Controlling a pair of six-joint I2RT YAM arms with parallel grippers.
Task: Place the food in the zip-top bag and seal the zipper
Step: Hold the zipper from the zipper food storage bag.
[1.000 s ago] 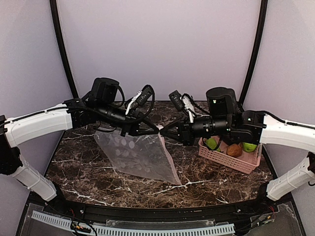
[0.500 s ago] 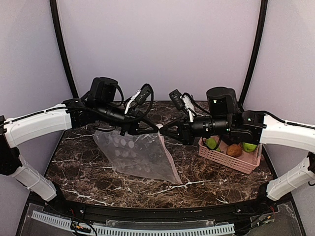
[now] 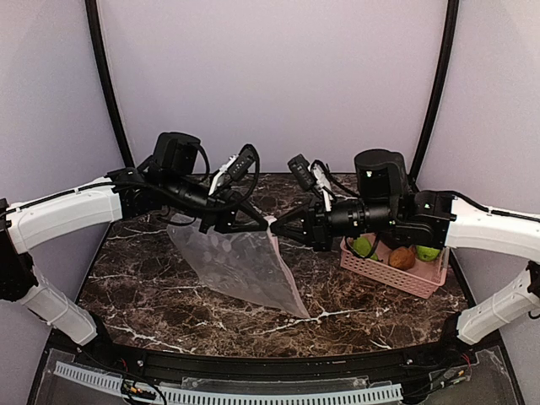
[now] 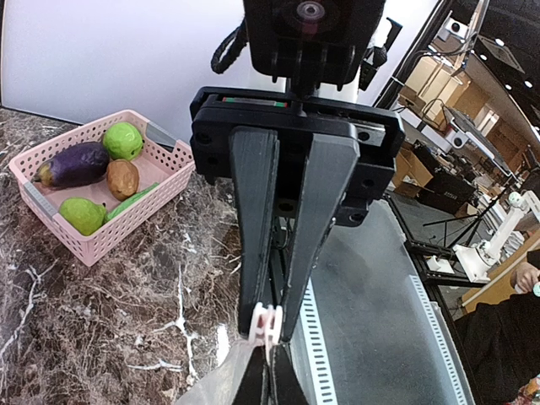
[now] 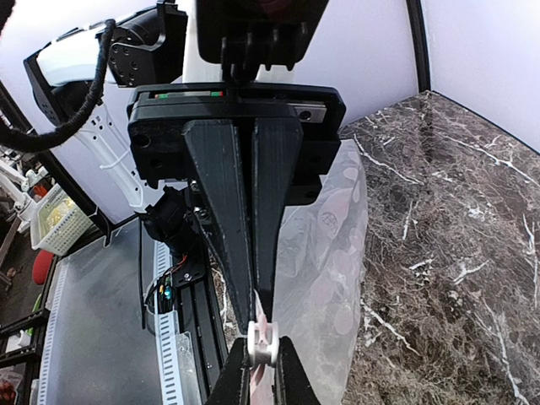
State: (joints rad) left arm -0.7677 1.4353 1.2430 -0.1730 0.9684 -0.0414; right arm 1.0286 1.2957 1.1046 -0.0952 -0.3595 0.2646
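Observation:
The clear dotted zip-top bag (image 3: pixel 240 261) hangs between my two grippers, with its lower end on the marble table. Its pink zipper strip (image 3: pixel 288 274) runs down the right edge. My left gripper (image 3: pixel 261 222) is shut on the bag's mouth edge, also seen in the left wrist view (image 4: pixel 270 369). My right gripper (image 3: pixel 276 226) faces it tip to tip and is shut on the white slider tab (image 5: pixel 263 344). The food lies in the pink basket (image 4: pixel 110 240): the eggplant (image 4: pixel 72 164), round green fruit (image 4: pixel 123 139), brown lump (image 4: pixel 123 179), green pear (image 4: pixel 83 215) and cucumber piece (image 4: pixel 133 201).
The pink basket (image 3: pixel 396 277) stands at the right of the marble table (image 3: pixel 169 312), under my right arm. Black frame posts rise at the back left and back right. A slotted rail runs along the near edge.
Both grippers stay joined at the bag's top corner. The bag has been drawn up and hangs narrower and steeper, with its left part pulled in to the right.

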